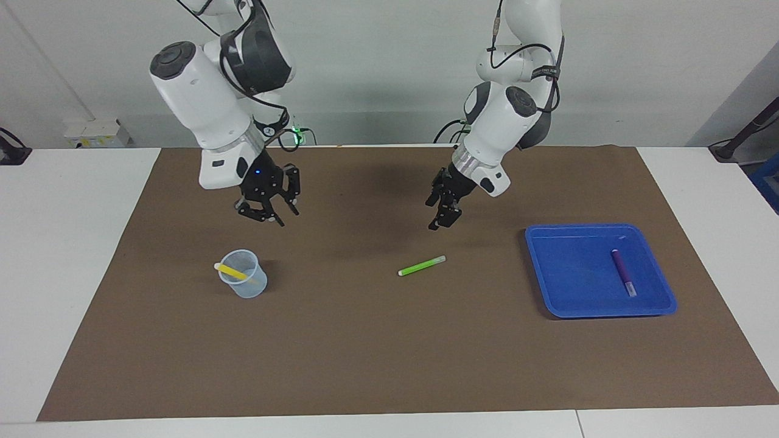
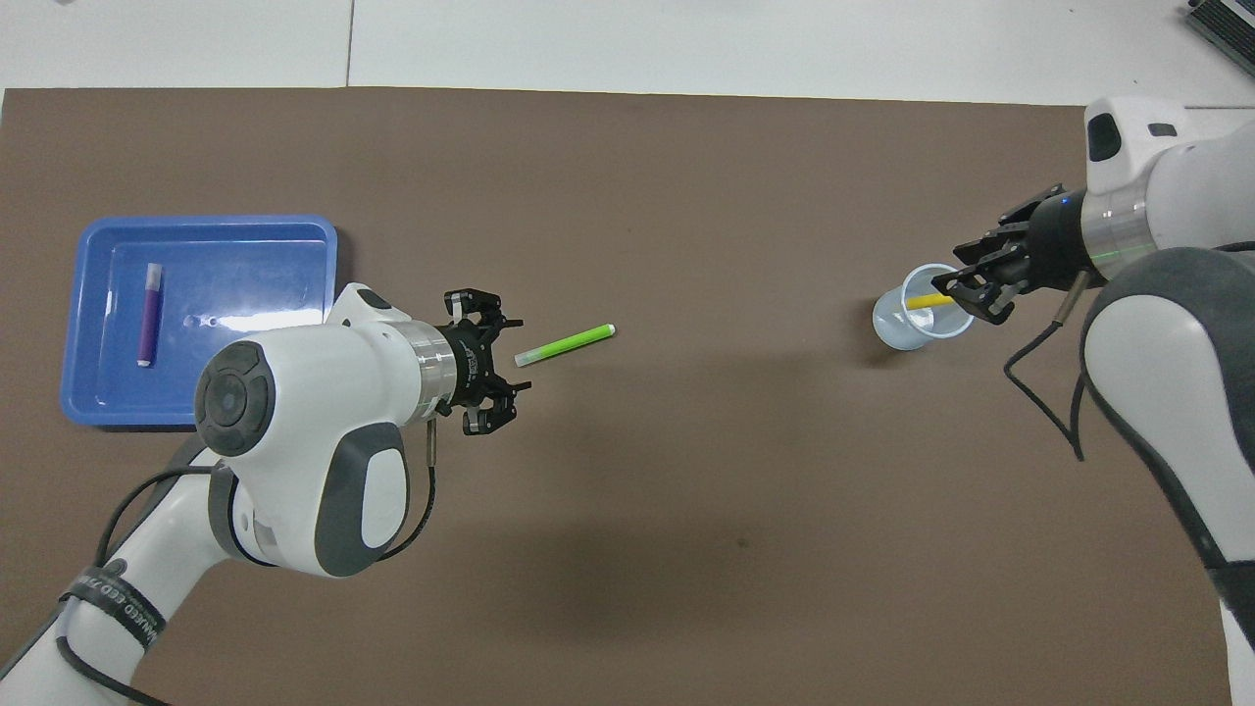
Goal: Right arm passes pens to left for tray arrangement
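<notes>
A bright green pen (image 1: 422,266) (image 2: 566,345) lies flat on the brown mat in the middle of the table. My left gripper (image 1: 437,222) (image 2: 520,358) hangs open in the air over the mat, close to the pen's end that points toward the tray, and holds nothing. A purple pen (image 1: 623,272) (image 2: 149,327) lies in the blue tray (image 1: 566,267) (image 2: 245,275). A yellow pen (image 1: 231,271) (image 2: 927,302) leans in the translucent cup (image 1: 246,286) (image 2: 897,328). My right gripper (image 1: 286,218) (image 2: 966,287), with its blue light, hangs open and empty over the mat by the cup.
The brown mat (image 1: 365,353) covers most of the white table (image 1: 73,243). The tray is at the left arm's end and the cup at the right arm's end, with the green pen between them.
</notes>
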Controlling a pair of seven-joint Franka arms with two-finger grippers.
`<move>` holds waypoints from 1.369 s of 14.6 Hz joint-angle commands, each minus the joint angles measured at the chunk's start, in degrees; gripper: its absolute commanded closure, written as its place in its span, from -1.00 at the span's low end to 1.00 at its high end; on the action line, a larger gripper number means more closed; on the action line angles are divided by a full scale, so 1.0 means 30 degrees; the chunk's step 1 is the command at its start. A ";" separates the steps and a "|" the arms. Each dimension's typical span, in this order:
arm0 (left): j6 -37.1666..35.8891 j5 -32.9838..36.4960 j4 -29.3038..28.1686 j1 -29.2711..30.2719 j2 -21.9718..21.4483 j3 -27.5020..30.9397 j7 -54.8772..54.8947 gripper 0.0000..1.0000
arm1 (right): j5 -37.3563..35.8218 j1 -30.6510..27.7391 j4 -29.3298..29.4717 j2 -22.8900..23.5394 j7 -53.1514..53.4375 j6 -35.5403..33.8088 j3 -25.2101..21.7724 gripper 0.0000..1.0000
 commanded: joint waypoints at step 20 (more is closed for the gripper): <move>-0.1906 0.0235 0.3170 0.2484 -0.0472 0.0276 0.0946 -1.00 | -0.0667 -0.3705 -0.2767 -0.0622 0.2839 0.2839 0.0341 0.24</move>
